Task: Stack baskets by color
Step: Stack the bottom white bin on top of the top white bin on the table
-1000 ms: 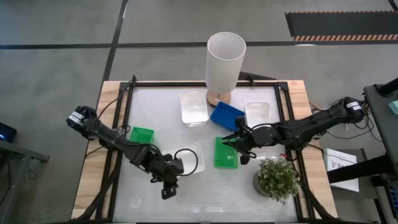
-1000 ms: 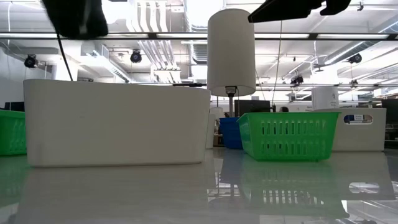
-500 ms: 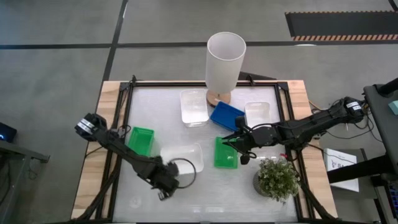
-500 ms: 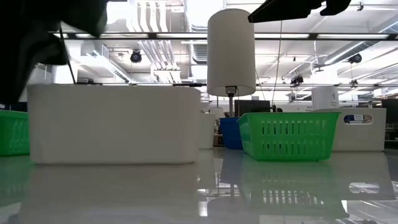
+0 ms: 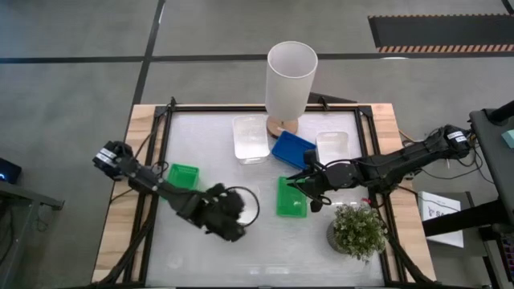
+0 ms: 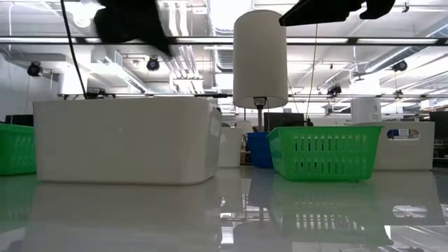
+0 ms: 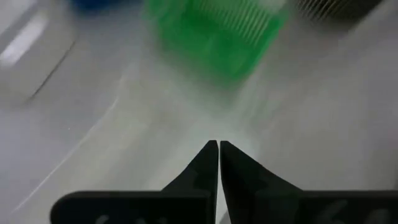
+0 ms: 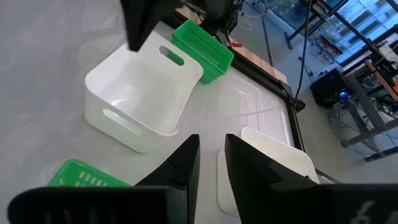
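White basket (image 5: 241, 202): light, stiff, slick; take by handle-slot wall. Left gripper (image 5: 229, 218) above it, pinched shut, empty.

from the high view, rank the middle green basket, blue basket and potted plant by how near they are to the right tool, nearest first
Right tool sits right of table centre.
1. Middle green basket, directly under and beside the tool.
2. Blue basket, behind the tool, toward the tall white cylinder.
3. Potted plant, at the front right corner.
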Available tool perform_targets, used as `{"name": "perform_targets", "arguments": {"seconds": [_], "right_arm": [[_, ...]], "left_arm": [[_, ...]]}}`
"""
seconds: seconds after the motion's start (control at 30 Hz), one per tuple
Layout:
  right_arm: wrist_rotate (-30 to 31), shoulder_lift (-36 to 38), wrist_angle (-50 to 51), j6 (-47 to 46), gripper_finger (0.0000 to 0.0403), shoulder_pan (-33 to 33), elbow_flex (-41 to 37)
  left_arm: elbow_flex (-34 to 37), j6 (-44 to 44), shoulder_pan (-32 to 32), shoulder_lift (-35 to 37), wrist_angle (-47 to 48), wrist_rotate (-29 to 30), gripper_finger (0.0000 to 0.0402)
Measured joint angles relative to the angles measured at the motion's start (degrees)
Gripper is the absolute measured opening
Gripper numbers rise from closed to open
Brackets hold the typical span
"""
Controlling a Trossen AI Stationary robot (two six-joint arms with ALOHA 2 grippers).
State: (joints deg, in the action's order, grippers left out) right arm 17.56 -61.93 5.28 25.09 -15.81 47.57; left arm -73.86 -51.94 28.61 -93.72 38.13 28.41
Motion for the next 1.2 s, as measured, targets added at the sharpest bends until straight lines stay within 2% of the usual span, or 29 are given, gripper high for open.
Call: {"name": "perform_targets", "arguments": {"seconds": [0.1,0.2,0.33,0.53,0.63,0.8,0.97,1.07,1.2], "right_arm": [[0.0,0.0,0.0,0.0,0.0068,0.0,0.0],[0.0,0.0,0.5,0.0,0.0068,0.0,0.0],[0.0,0.0,0.5,-0.5,0.0068,0.0,0.0],[0.0,0.0,0.4,-0.2,0.0068,0.0,0.0],[0.0,0.0,0.4,-0.1,0.0068,0.0,0.0],[0.0,0.0,0.5,0.5,0.0068,0.0,0.0],[0.0,0.0,1.2,0.3,0.0068,0.0,0.0],[0.0,0.0,2.4,-0.2,0.0068,0.0,0.0],[0.0,0.0,2.6,-0.4,0.0068,0.0,0.0]], "left_arm": [[1.3,3.3,-2.8,-2.0,-14.4,0.7,0.0000],[1.8,1.9,-5.1,-4.7,-18.5,-1.6,0.0000],[1.0,-10.4,-6.5,-6.2,-13.4,-3.1,0.0000],[-1.5,-17.1,-6.8,-6.3,-12.6,-6.0,0.0000],[-5.0,-20.7,-7.0,-7.6,-6.6,-8.7,0.0000],[-13.8,-21.3,-7.6,-14.4,1.3,-12.1,0.0000],[-22.4,-21.3,-8.5,-18.5,14.8,-13.3,0.0000],[-23.7,-20.8,-9.0,-18.8,15.7,-13.5,0.0000],[-22.7,-20.8,-9.7,-18.2,15.6,-17.1,0.0000]]}}
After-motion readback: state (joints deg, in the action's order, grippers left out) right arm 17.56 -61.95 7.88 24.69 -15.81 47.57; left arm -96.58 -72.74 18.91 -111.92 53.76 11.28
